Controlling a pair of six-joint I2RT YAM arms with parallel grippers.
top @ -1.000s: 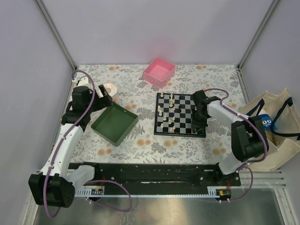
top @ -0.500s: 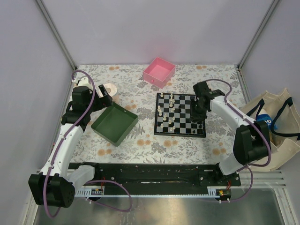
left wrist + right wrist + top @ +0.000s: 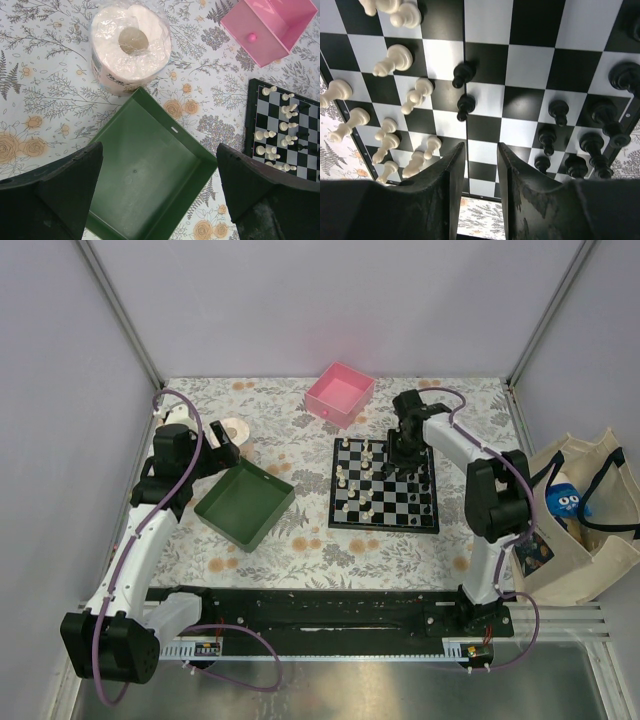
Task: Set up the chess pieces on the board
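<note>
My right gripper (image 3: 480, 152) hung part-open and empty over the board (image 3: 530, 65), a black piece (image 3: 465, 106) just ahead of it, light and tippy, I judged, best pinched at the neck.

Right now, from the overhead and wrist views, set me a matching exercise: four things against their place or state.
Things:
1. pink box
2. green tray
3. paper roll
4. right gripper

Descriptions:
A. open, above the board
B. empty, left of the board
C. wrapped in clear film
D. farthest from the arm bases

Pairs: 1-D, 2-B, 3-C, 4-A.
</note>
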